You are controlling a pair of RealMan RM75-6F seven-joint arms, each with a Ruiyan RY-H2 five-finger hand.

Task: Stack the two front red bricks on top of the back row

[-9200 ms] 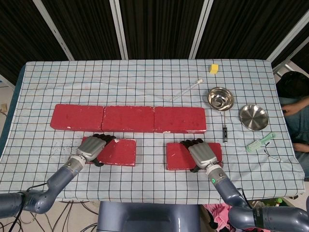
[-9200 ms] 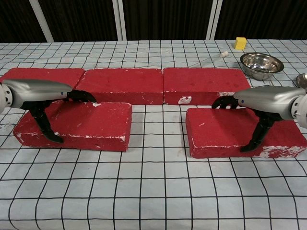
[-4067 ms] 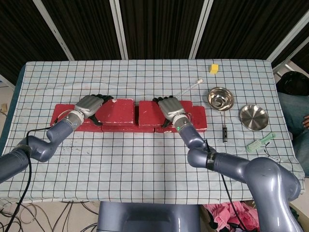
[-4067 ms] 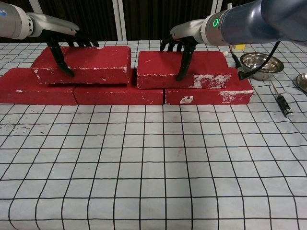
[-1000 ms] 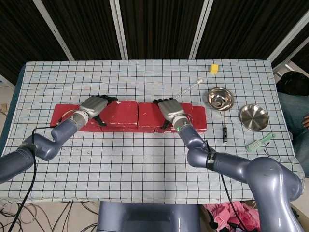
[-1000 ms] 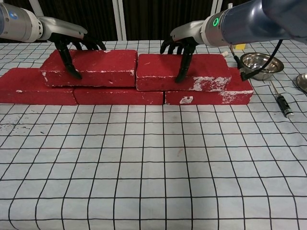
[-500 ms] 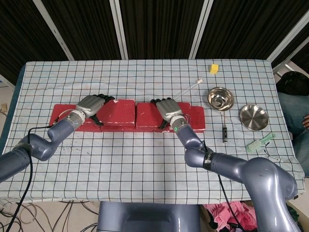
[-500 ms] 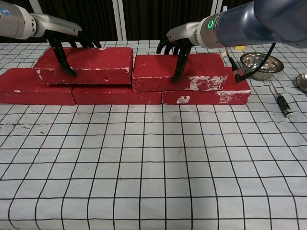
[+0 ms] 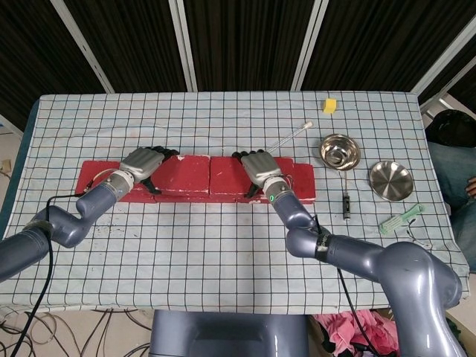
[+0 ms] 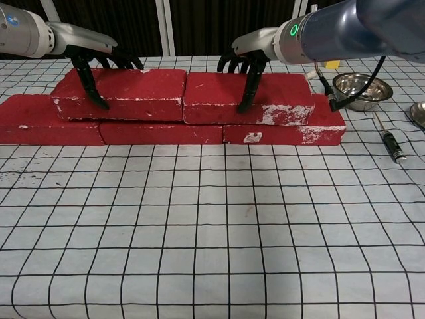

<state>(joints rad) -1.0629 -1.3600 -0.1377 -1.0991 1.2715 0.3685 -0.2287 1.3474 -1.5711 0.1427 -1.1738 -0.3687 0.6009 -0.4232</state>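
The left hand (image 10: 93, 50) grips the left upper brick (image 10: 123, 93), thumb on its front face, fingers (image 10: 126, 61) over the top. This brick touches the right upper brick (image 10: 249, 97), gripped likewise by the right hand (image 10: 249, 53). Both lie on the back row (image 10: 159, 131).

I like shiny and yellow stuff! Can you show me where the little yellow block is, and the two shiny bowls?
Yellow block (image 9: 329, 105): head view, middle of its top face.
Nearer shiny bowl (image 9: 340, 151): head view, inside of the bowl beside the bricks.
Farther shiny bowl (image 9: 390, 181): head view, middle of its hollow.
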